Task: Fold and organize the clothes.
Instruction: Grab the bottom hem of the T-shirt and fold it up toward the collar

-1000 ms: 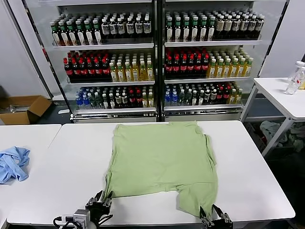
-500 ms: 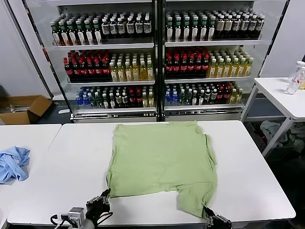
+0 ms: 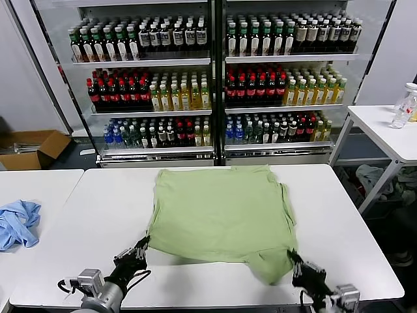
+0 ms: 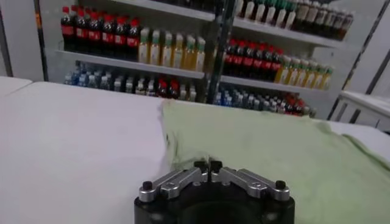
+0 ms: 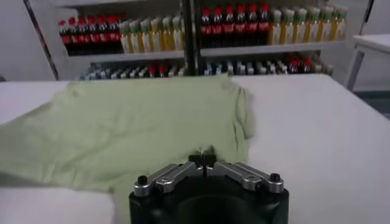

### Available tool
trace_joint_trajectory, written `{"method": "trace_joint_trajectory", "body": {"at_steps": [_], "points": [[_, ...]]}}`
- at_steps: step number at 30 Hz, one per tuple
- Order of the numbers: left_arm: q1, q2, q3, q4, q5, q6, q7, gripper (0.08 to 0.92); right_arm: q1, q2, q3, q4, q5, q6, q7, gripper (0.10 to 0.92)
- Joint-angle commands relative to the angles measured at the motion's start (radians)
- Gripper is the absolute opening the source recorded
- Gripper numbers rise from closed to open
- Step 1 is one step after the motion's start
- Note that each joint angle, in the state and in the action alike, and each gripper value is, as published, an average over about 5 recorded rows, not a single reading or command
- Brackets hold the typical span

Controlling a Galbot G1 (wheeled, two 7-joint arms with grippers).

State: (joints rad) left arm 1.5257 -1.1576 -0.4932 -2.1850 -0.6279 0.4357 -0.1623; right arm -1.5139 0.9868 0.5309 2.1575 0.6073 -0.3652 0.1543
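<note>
Your green shirt (image 3: 220,218) lies flat in the middle of the white table (image 3: 352,254). It is soft, light and floppy. Your left gripper (image 3: 139,250) and right gripper (image 3: 291,259) each pinch a near corner tight; hold there.

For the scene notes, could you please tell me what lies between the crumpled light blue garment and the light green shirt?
Only bare white tabletop, seen in the head view, separates the blue garment from the green shirt.

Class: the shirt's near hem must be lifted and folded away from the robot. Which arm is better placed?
Neither alone: left gripper and right gripper are each shut on a near corner of the green shirt, so both lift together.
</note>
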Motion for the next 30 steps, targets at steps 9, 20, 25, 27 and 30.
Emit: {"method": "trace_joint_trajectory", "body": {"at_steps": [9,20,25,27,30], "points": [[-0.403,0.057,0.104,0.337,-0.098,-0.012,-0.022,0.084,0.407,-0.058,-0.143,-0.317,0.047,0.019,0.008,0.106],[-0.396,0.035,0.145,0.351,-0.012,-0.005,-0.027,0.091,0.483,-0.007,-0.250,-0.363,-0.127,0.003,-0.031,0.150],[-0.311,0.009,0.126,0.283,0.042,-0.009,-0.031,0.186,0.390,-0.015,-0.209,-0.292,-0.194,-0.007,-0.046,0.284],[-0.274,-0.005,0.120,0.274,0.059,-0.010,-0.036,0.247,0.346,-0.027,-0.186,-0.263,-0.212,-0.012,-0.053,0.345],[-0.240,-0.016,0.119,0.292,0.077,-0.012,-0.043,0.333,0.303,-0.041,-0.161,-0.247,-0.222,-0.014,-0.044,0.431]]}}
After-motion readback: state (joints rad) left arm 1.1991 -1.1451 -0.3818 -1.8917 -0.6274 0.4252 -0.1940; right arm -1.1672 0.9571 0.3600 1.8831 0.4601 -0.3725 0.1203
